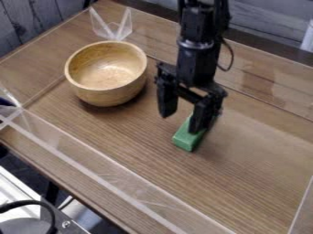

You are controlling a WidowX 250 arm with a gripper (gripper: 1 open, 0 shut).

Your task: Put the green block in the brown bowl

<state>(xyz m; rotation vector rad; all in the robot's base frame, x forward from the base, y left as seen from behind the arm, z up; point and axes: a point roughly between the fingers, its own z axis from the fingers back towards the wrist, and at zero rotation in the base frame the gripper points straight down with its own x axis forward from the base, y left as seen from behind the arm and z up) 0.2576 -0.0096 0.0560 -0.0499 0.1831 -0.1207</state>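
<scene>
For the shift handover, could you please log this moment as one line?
phase: pre-grasp | gripper: open, straddling green block | block: on table | brown bowl: empty

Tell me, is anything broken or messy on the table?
Nothing stands out. The bowl sits upright and empty, the block lies flat and whole on the table, and the open end effector hangs over it.

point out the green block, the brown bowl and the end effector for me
green block [185, 140], camera view, its near end below the fingers.
brown bowl [76, 84], camera view, left outer wall.
end effector [185, 107], camera view, midway between its open fingertips.
</scene>
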